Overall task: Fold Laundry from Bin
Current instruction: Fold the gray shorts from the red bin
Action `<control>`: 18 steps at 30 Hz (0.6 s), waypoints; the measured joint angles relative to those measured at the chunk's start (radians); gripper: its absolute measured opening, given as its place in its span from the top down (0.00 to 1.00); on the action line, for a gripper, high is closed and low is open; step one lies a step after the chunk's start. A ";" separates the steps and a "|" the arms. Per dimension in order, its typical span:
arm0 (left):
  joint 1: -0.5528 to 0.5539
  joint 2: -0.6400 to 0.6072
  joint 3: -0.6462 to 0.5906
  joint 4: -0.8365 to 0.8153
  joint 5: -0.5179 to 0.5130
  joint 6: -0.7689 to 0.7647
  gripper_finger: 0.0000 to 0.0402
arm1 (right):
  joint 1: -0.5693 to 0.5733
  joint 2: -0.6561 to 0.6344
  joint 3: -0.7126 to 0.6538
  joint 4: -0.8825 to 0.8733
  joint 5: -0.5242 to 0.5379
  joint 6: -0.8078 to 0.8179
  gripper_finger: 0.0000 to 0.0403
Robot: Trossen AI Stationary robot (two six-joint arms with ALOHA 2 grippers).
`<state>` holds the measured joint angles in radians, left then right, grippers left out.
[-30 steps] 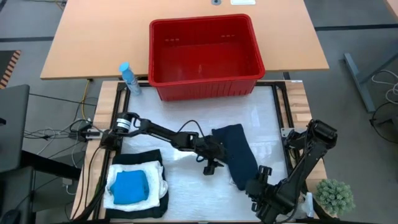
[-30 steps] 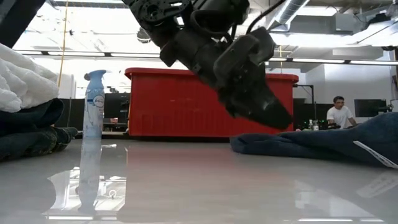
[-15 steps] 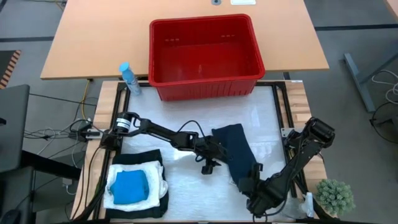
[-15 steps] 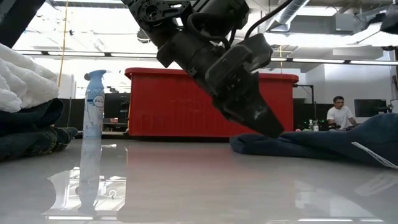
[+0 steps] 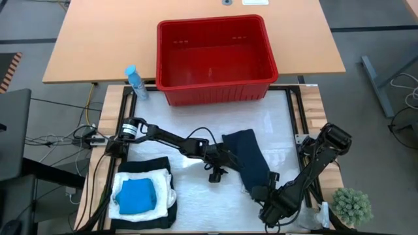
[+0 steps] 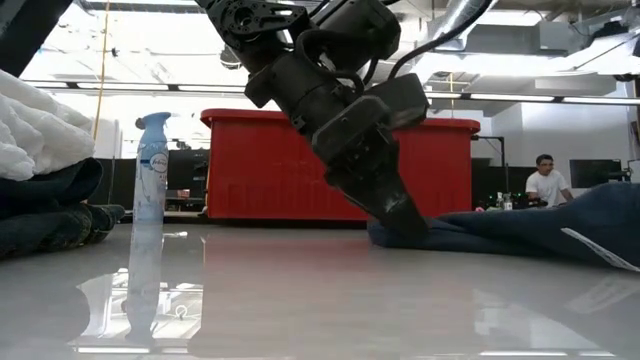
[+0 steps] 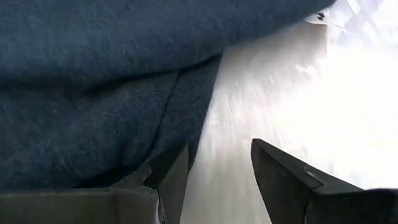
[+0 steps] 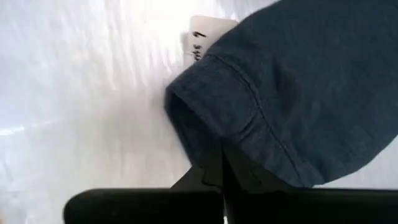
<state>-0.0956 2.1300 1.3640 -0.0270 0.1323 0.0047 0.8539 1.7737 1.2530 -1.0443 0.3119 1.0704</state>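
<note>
At about 8 o'clock on the table sits a finished stack (image 5: 145, 196): a dark garment underneath, a white crinkled one on it, a small bright blue piece on top. At 11 o'clock stands a spray bottle (image 5: 135, 82), and at 12 o'clock the red bin (image 5: 215, 60), which looks emptied.

The step in hand appears to be folding the last item, a dark blue garment (image 5: 249, 162) lying just right of centre. The left gripper (image 5: 216, 175) is down at the garment's left edge, its jaws partly apart; the left wrist view shows one finger (image 7: 171, 177) at the cloth's edge and the other on bare table, nothing clamped.

At about 5 o'clock, the right gripper (image 5: 260, 194) has its jaws together, pinched on the garment's near hem corner beside a white tag (image 8: 208, 38).

Next, I judge, the left jaws must close on their edge so both arms can lift and fold together.
</note>
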 joint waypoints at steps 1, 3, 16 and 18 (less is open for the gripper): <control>0.000 0.000 0.000 -0.001 -0.006 0.000 0.58 | 0.006 0.000 0.007 0.001 0.000 0.003 0.96; 0.000 0.000 0.000 0.000 -0.017 0.001 0.58 | 0.015 0.000 0.018 0.002 0.001 0.007 0.97; 0.002 0.000 0.000 -0.005 -0.070 -0.002 0.58 | 0.095 -0.001 0.051 -0.078 0.042 0.083 0.85; 0.002 0.000 0.000 -0.005 -0.070 -0.003 0.58 | 0.086 -0.001 0.051 -0.048 0.051 0.041 0.77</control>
<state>-0.0940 2.1297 1.3640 -0.0319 0.0628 0.0019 0.9400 1.7725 1.3041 -1.0923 0.3632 1.1118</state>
